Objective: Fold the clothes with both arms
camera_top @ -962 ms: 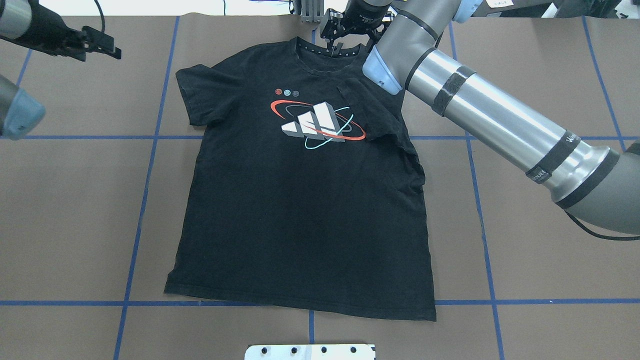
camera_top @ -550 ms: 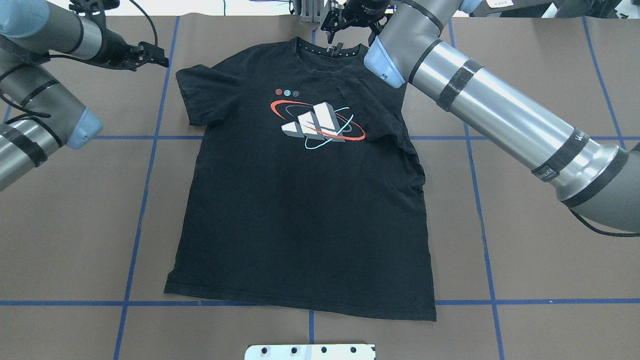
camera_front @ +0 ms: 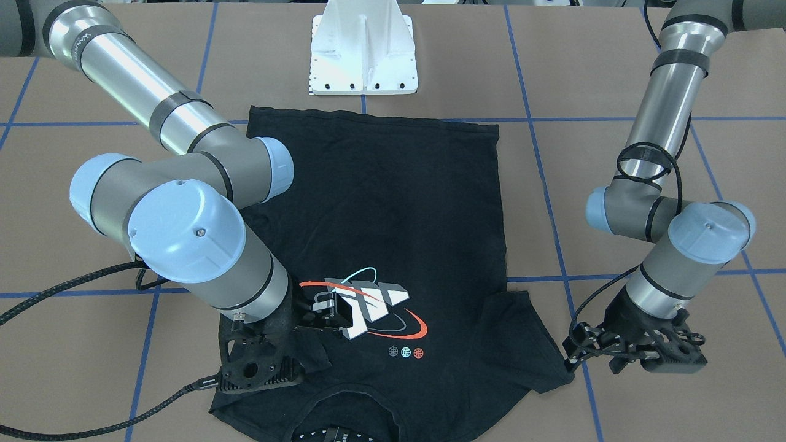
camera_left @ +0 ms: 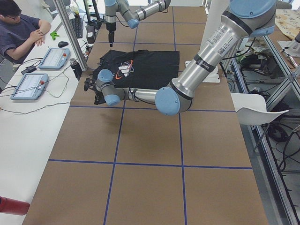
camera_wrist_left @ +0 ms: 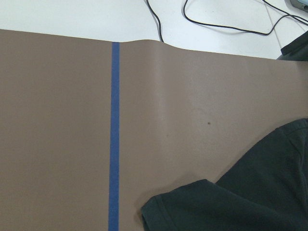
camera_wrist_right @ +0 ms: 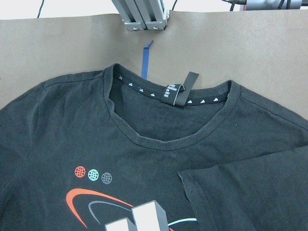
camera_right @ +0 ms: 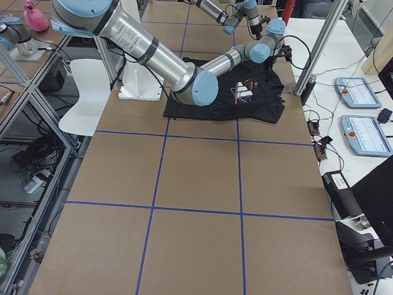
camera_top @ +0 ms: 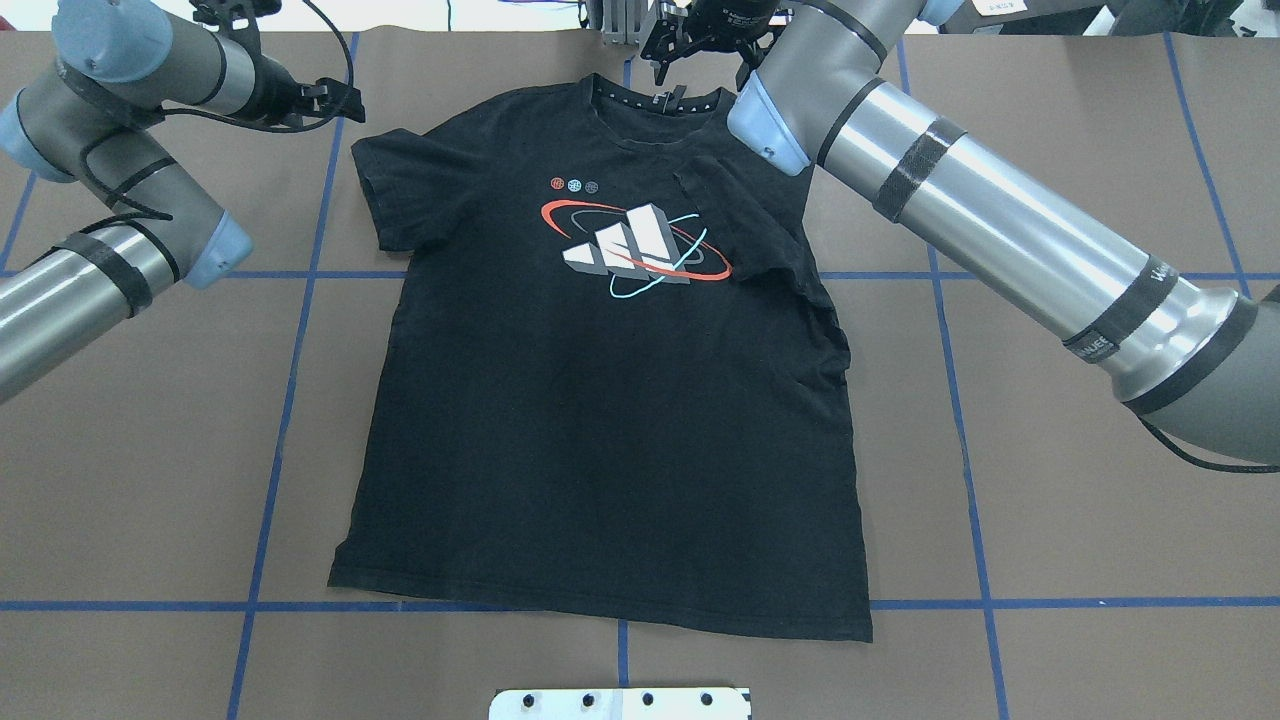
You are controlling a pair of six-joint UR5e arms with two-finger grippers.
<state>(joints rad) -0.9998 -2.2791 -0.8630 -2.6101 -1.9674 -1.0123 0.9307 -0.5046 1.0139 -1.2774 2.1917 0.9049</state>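
The black T-shirt point(camera_top: 600, 430) lies flat and print-up on the brown table, collar point(camera_wrist_right: 168, 142) toward the far edge. Its sleeve on the robot's right is folded over onto the chest point(camera_top: 745, 225); the other sleeve point(camera_top: 400, 190) lies spread out. My right gripper point(camera_top: 695, 55) hovers over the collar, open and holding nothing; it also shows low in the front-facing view point(camera_front: 258, 376). My left gripper point(camera_top: 345, 100) sits just outside the spread sleeve's shoulder, open and empty, its tips close to the sleeve hem point(camera_front: 572, 356). The left wrist view catches the sleeve and part of the shoulder.
A white bolted mount plate point(camera_top: 620, 703) sits at the near edge by the shirt's hem. Blue tape lines point(camera_top: 290, 400) grid the table. An aluminium post point(camera_wrist_right: 144, 14) stands just beyond the collar. A seated person point(camera_left: 21, 28) and tablets are at a side desk.
My left arm has swung in from the far left until its gripper is beside the spread sleeve. The right gripper has barely moved. The shirt has not moved.
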